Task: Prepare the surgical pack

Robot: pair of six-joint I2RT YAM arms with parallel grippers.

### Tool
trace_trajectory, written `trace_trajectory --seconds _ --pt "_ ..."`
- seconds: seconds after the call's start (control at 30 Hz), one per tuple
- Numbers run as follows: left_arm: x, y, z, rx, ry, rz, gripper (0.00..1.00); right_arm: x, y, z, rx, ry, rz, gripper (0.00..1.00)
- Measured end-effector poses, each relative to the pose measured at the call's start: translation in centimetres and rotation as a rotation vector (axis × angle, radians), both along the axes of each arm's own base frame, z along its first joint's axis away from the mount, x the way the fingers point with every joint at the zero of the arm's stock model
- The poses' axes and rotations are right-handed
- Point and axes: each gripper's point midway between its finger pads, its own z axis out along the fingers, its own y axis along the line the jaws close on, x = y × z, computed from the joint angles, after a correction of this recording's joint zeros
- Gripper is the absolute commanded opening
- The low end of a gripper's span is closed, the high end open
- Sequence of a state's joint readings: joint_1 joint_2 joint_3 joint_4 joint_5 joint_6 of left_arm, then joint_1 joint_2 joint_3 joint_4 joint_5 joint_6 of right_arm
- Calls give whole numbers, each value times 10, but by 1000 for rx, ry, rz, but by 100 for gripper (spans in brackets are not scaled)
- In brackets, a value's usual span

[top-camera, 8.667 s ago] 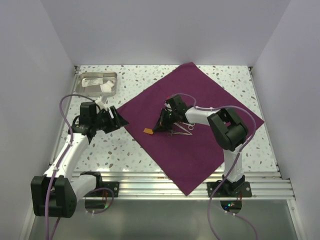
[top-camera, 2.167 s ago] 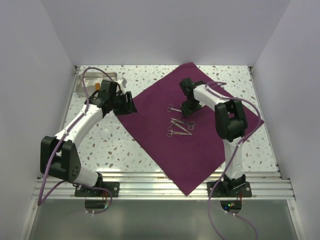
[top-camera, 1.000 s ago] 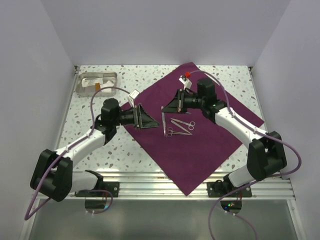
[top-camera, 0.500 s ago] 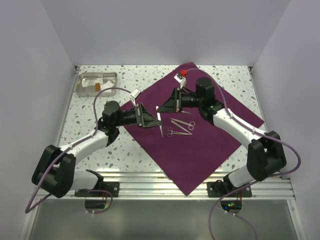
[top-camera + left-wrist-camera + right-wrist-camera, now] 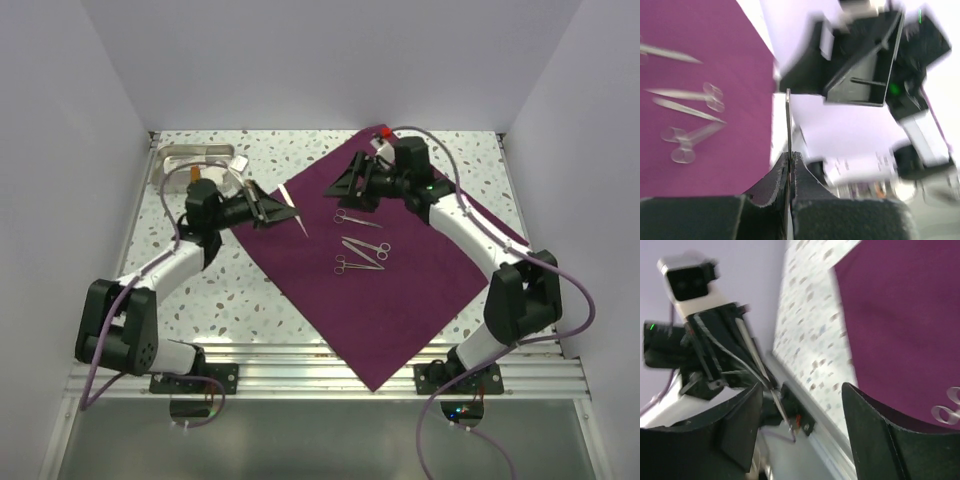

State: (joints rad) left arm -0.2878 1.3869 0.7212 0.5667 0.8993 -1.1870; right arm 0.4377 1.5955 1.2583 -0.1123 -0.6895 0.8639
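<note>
The surgical pack is a purple cloth [image 5: 400, 290] spread as a slanted square on the table. Several scissor-like instruments [image 5: 362, 250] lie on its middle. My left gripper [image 5: 268, 207] hovers over the cloth's left corner, shut on a slim metal instrument [image 5: 294, 214] whose tip points down. In the left wrist view the thin blade [image 5: 788, 120] stands clamped between the pads of that gripper [image 5: 791, 156], with the cloth [image 5: 695, 145] behind. My right gripper [image 5: 345, 186] hangs open and empty above the cloth's far part, facing the left one. Nothing lies between the fingers of the right gripper [image 5: 802, 410].
A metal tray [image 5: 172, 155] with small items sits at the back left corner. The speckled tabletop [image 5: 215, 290] shows left of the cloth. White walls close in three sides, and an aluminium rail [image 5: 300, 365] runs along the near edge.
The slim instrument went from the right gripper to the left. The left jaws shut on it and drew back left; the right jaws opened and pulled away toward the back.
</note>
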Motion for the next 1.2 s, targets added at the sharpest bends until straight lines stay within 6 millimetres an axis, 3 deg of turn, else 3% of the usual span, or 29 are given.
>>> trace_trajectory --seconds 0.1,0.23,0.3,0.4,0.57,0.7,0.9,0.93,1.0,1.2 --pt "55 55 -6 47 55 228 0 40 -53 -14 -122 51 -216 69" --pt "136 141 -16 156 162 596 0 66 -120 -51 -279 143 -416 69" --pt "172 177 -17 211 206 752 0 65 -129 -71 -332 192 -433 69" --pt "206 209 -23 262 251 900 0 58 -127 -94 -382 243 -415 69" --pt "246 259 -61 334 406 1112 0 54 -123 -131 -436 320 -377 69" --pt "256 286 -102 384 528 1232 0 59 -121 -153 -457 366 -363 69" --pt "276 305 -144 395 646 1335 1 67 -118 -164 -463 378 -351 69" --pt "279 306 -148 389 663 1346 9 68 -117 -164 -462 378 -348 69" --pt "285 308 -153 378 682 1362 14 71 -115 -166 -456 379 -341 69" --pt "296 311 -158 343 717 1392 61 82 -114 -169 -460 388 -352 69"
